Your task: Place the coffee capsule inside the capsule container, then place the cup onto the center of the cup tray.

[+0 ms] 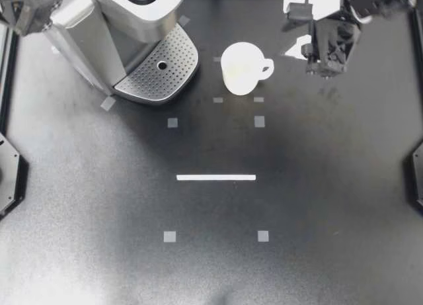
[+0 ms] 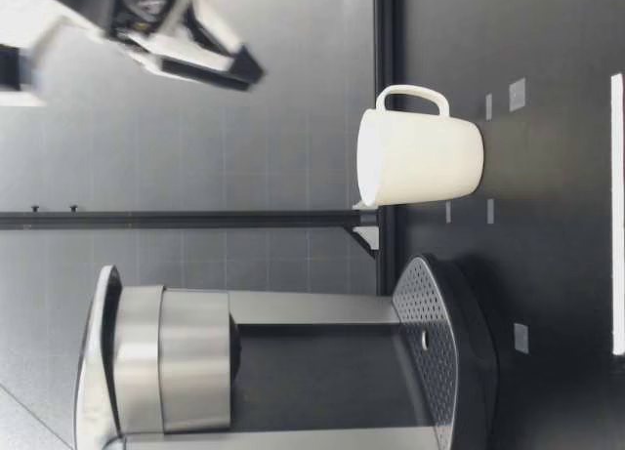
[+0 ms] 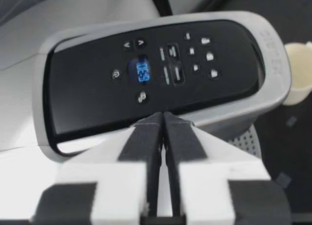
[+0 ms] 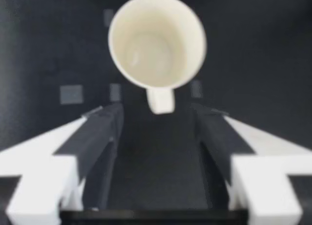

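My right gripper [image 1: 325, 68] sits at the upper right of the top view, its two fingers spread wide with nothing between them. In the right wrist view the right gripper [image 4: 156, 113] shows the same gap. The white cup [image 4: 156, 39] stands just ahead of the fingertips, mouth up, with its handle [image 4: 160, 100] pointing back toward that gap and touching neither finger.

In the top view the cup [image 1: 241, 68] lies in the upper middle of the frame, just left of the right gripper and clear of it. Its handle [image 1: 265, 68] is turned toward the gripper. The low view has the right gripper [image 2: 239, 71] in the air, higher than the rim of the cup [image 2: 420, 157], which stands upright on the black table [image 2: 557, 274].

My left gripper [image 1: 30, 10] is in the upper left corner of the top view. In the left wrist view the left gripper [image 3: 162, 118] has its fingers pressed together, holding nothing, over the black control panel [image 3: 146, 73] of the coffee machine [image 1: 119, 27].

The perforated cup tray [image 1: 162, 70] juts from the machine's base just left of the cup, and the two do not touch. A white strip [image 1: 216, 177] lies on the table at the centre of the frame.
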Tool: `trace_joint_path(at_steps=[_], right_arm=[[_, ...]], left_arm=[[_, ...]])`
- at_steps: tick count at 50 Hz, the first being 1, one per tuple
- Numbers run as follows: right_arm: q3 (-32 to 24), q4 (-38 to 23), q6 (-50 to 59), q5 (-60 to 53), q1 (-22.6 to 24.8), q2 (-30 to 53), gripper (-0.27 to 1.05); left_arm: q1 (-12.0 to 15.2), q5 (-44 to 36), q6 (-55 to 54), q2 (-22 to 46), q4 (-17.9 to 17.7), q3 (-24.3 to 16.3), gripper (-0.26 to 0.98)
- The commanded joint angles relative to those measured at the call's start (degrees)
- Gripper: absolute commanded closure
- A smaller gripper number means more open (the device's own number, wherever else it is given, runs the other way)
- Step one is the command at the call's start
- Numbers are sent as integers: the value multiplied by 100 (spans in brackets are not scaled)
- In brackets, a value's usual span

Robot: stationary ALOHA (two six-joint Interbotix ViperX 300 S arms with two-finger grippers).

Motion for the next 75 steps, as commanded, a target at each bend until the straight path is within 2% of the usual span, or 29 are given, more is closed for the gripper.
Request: trace_joint_path(at_steps=[1, 6, 21, 75], right_arm=[[-9, 492, -396, -88, -176, 149, 22], [53, 782, -773, -290, -211, 431, 21], [79, 765, -817, -668, -220, 826, 14], [70, 642, -817, -932, -220, 1424, 13]], left_arm=[[-9, -79, -18, -141, 18, 9, 61], [-9, -88, -44, -220, 18, 97, 61], [-9, -237, -141, -387, 0, 229, 61], [-9, -536, -167, -483, 18, 483, 61]])
